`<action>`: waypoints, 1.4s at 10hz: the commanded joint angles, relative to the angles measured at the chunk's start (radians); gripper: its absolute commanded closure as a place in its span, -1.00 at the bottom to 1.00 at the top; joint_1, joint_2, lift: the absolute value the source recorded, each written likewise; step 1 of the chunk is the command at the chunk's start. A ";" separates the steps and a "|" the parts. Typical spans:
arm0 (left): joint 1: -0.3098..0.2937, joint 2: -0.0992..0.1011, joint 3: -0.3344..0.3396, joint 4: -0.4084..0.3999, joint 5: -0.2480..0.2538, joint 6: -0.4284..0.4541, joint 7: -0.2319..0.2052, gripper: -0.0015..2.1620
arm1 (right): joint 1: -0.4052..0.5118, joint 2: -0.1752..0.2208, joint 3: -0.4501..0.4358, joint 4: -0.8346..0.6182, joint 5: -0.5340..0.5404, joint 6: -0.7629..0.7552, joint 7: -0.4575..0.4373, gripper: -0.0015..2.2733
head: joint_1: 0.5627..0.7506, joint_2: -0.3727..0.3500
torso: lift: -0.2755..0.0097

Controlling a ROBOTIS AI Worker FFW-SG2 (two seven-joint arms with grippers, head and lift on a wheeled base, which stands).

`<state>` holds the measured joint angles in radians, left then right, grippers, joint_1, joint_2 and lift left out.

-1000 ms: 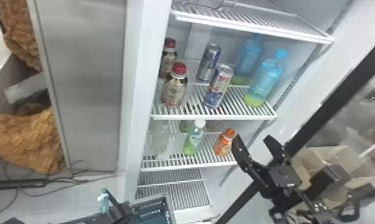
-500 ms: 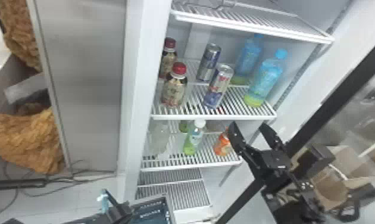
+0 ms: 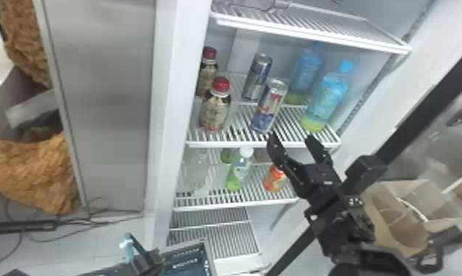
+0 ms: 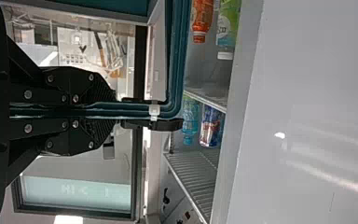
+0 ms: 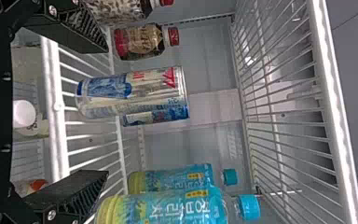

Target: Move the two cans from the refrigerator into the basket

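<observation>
In front of me, the white wire shelf [image 3: 234, 144] carries a front can [image 3: 268, 106] and, just behind it, a rear can [image 3: 257, 77], both upright. At their left stand two red-capped bottles [image 3: 215, 110], at their right two blue bottles [image 3: 325, 101]. On the lower shelf [image 3: 237, 204] I see a green bottle [image 3: 237, 172] and an orange bottle [image 3: 272, 180], also upright.

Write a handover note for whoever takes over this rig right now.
Left gripper: shut on the rim of the teal basket.
Right gripper: open and empty, just in front of the shelf with the cans.
Cans: front can and rear can stand on that shelf between the red-capped and blue-capped bottles.
Done: basket held; neither can moved over.
Left: grasp each can, put both into the basket.
</observation>
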<state>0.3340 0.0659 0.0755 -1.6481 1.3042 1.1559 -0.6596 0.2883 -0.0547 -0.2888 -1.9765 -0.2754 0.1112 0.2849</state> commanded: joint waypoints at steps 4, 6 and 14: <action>0.000 0.000 -0.002 0.000 0.000 0.000 0.000 0.10 | -0.136 -0.013 0.020 0.112 0.032 0.016 -0.009 -0.90 | 0.41 -0.94 | 0.72; 0.000 0.002 -0.002 0.000 0.000 0.000 0.000 0.10 | -0.190 -0.022 0.045 0.174 0.036 0.016 -0.010 -0.90 | 0.41 -0.94 | 0.72; -0.005 0.008 -0.006 0.000 0.000 0.000 0.001 0.10 | -0.347 -0.053 0.101 0.309 0.060 0.024 -0.009 -0.89 | 0.41 -0.94 | 0.72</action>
<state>0.3296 0.0736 0.0703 -1.6481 1.3040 1.1559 -0.6581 -0.0509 -0.1048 -0.1936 -1.6744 -0.2139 0.1344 0.2761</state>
